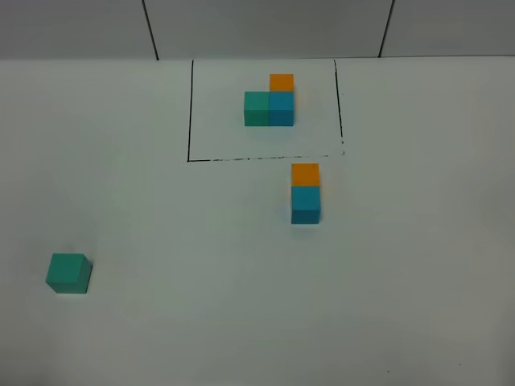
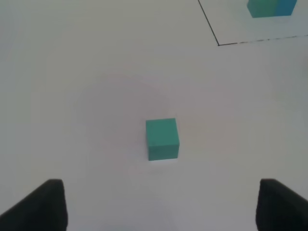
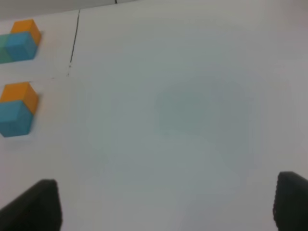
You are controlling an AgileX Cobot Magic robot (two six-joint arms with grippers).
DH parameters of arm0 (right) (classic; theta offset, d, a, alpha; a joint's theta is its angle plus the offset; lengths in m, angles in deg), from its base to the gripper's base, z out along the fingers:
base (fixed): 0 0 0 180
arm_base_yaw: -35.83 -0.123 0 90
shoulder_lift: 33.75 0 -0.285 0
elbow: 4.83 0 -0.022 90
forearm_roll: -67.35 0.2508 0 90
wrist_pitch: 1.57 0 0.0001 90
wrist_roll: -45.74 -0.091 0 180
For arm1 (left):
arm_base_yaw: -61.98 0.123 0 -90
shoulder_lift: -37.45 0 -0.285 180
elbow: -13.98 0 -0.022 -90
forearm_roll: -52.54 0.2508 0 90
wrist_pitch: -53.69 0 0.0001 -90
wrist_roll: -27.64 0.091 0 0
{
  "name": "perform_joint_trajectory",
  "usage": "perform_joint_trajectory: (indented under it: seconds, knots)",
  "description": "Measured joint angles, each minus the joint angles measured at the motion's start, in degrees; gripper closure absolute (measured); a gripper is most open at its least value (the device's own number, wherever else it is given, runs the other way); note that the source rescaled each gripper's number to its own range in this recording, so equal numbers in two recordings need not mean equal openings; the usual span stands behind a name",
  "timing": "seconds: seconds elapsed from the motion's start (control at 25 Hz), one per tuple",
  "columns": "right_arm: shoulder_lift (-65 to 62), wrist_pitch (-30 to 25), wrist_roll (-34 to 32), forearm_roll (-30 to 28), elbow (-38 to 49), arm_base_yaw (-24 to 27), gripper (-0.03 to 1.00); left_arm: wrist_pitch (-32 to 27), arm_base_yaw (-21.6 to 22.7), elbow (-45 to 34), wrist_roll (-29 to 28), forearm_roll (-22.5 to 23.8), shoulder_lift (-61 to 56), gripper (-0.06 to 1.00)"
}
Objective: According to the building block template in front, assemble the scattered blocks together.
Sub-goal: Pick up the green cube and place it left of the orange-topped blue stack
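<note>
Currently the template (image 1: 269, 104) is sitting inside its black frame (image 1: 190, 112), toward the table's (image 1: 402, 305) far edge, with bare margin on every side of it. Just outside the frame's broken near line, close to its right corner, the orange block (image 1: 305, 174) and the blue block (image 1: 305, 204) are lying face to face and touching, orange on the far side. The teal block (image 1: 68, 273) is resting alone well apart, toward the near left, with open table all around its edges. The left end effector (image 2: 161, 204) is hovering with its fingers spread wide and gripping nothing, the teal block lying ahead between them. The right end effector (image 3: 166, 202) is likewise released and empty, facing bare table, with the orange-blue pair off to one side.
</note>
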Motion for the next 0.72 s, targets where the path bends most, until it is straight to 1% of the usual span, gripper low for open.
perform_joint_trajectory:
  seconds: [0.72]
  knots:
    - [0.0, 0.0, 0.0, 0.0, 0.0, 0.0, 0.20, 0.0, 0.0, 0.0, 0.0, 0.0, 0.0, 0.16]
